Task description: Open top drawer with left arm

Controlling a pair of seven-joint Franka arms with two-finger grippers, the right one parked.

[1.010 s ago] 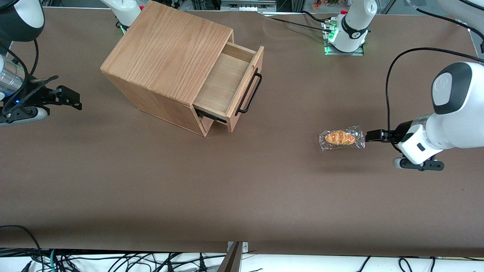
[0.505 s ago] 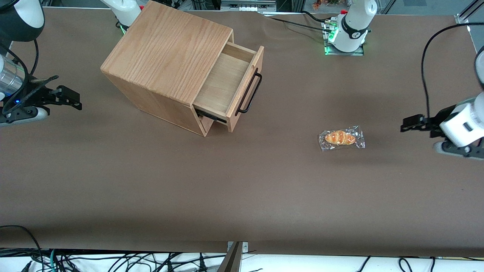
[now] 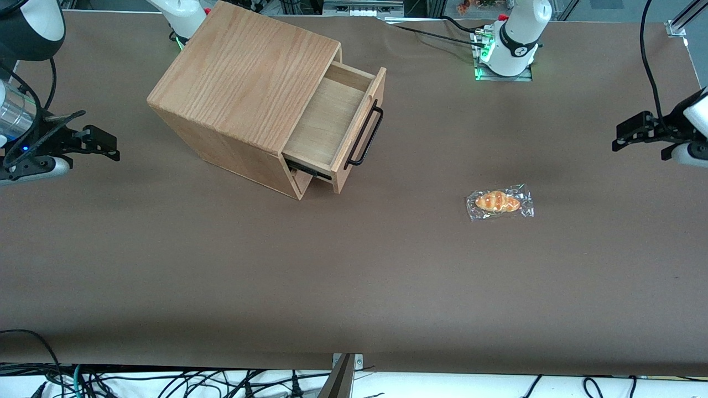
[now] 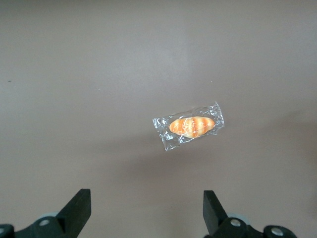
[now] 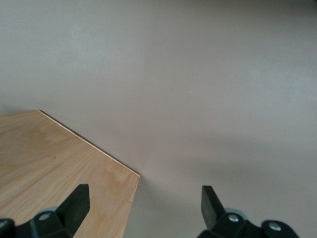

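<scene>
Toward the working arm's end of the bench (image 3: pixel 387 276), hovering above the surface with fingers (image 4: pixel 79 208) spread wide apart and gripping nothing: the left arm's gripper (image 3: pixel 630 132). Well apart from it, toward the parked arm's end, standing pulled out of the oak cabinet (image 3: pixel 243 83) with its black bar handle (image 3: pixel 365 135) facing the gripper: the top drawer (image 3: pixel 332 121). Between them, nearer the gripper, lying flat: a wrapped bread roll (image 3: pixel 499 202).

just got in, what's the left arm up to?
The top drawer of the oak cabinet is already pulled out. The left arm is at its own end of the table, its tool open and holding nothing, near a wrapped bread roll lying on the table.
</scene>
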